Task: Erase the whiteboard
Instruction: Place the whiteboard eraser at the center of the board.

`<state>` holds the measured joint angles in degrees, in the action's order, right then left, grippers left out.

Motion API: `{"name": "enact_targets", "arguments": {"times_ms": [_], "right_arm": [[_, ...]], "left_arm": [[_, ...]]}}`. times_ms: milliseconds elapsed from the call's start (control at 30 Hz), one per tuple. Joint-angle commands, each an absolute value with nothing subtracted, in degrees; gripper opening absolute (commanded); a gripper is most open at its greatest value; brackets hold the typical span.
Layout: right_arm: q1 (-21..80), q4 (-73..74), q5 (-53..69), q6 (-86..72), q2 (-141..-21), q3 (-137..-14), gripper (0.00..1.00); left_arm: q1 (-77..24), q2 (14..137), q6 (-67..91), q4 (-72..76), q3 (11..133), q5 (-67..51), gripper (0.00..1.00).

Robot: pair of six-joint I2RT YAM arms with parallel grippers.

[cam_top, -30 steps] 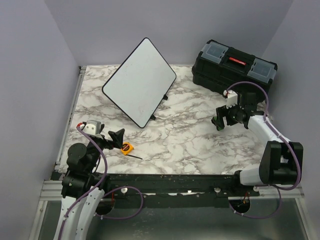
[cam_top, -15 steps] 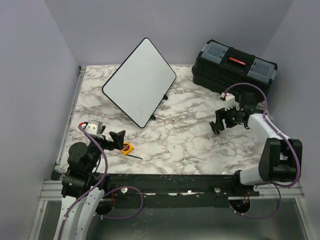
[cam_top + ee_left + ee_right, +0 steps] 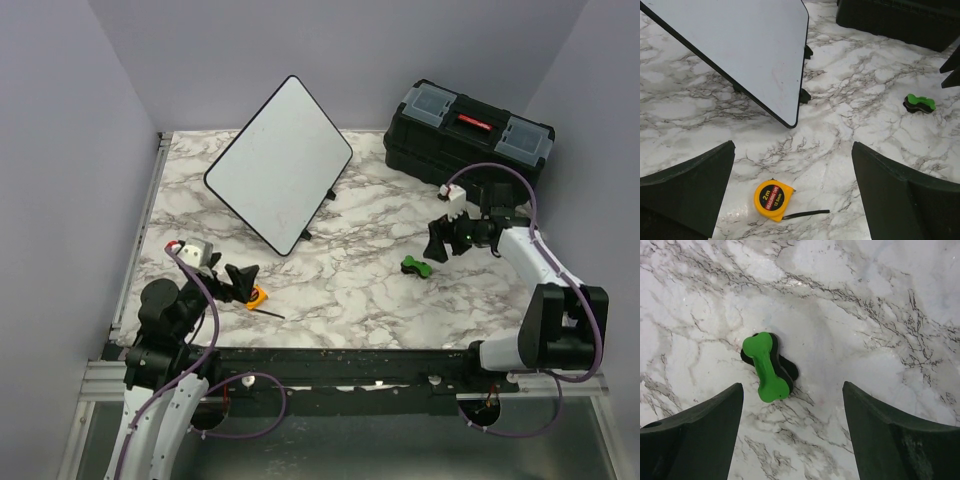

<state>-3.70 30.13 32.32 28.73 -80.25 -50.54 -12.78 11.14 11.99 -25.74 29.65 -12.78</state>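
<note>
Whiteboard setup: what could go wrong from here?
1. The whiteboard leans tilted on a thin stand. Wiping pressure could tip or slide it.
2. The green eraser lies flat on the table near the open right gripper, not held. A low grasp might scrape the surface.
3. The tape measure sits under the open left gripper and could get knocked.

Bright, even light, probably from overhead, fills all three views, leaving only soft shadows under the tilted black-rimmed white whiteboard (image 3: 278,165) and around the green bone-shaped plastic piece (image 3: 765,367). The glossy grey-veined white marble tabletop (image 3: 350,285) carries a faint sheen, and focus is sharp.
</note>
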Motion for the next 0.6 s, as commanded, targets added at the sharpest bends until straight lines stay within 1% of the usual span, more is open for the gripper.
{"name": "enact_targets", "arguments": {"times_ms": [0,100,167,300,333,367,400,433,500,567], "right_arm": [[-3.57,33.41,36.98,31.62,-77.78,-51.52,0.80],[-3.73,34.40,37.92,27.76,-75.01,-54.43,0.80],[-4.22,31.65,36.23,21.30,-71.79,-56.45,0.82],[-6.97,22.33,27.83,6.17,-64.51,-59.30,0.90],[-6.97,21.06,25.33,3.23,-62.89,-59.93,0.97],[-6.97,19.99,20.45,0.39,-61.38,-60.34,1.00],[-6.97,19.22,18.04,-3.17,-60.44,-60.51,1.00],[-7.01,19.15,17.25,-3.42,-59.51,-60.91,1.00],[-7.02,20.41,17.04,-3.09,-58.21,-62.20,1.00],[-7.02,21.63,17.57,-2.21,-56.71,-62.73,1.00]], "left_arm": [[-12.74,11.14,17.86,-24.46,31.06,-17.21,0.99],[-12.74,10.52,30.30,-19.90,30.14,-21.77,0.99],[-12.74,11.05,35.03,-19.06,31.61,-20.07,0.99],[-11.37,17.69,30.55,-22.58,39.60,-10.55,0.99],[-9.86,20.37,30.05,-22.89,40.88,-10.79,0.99],[-7.92,22.64,30.02,-23.49,42.69,-12.26,0.99],[-4.67,25.27,30.06,-24.26,44.19,-14.51,0.99],[-1.08,27.08,30.26,-25.35,46.11,-16.47,0.99],[5.02,29.70,29.19,-29.07,50.04,-15.46,0.99],[6.86,30.61,26.53,-32.36,53.69,-12.28,0.99]]}}
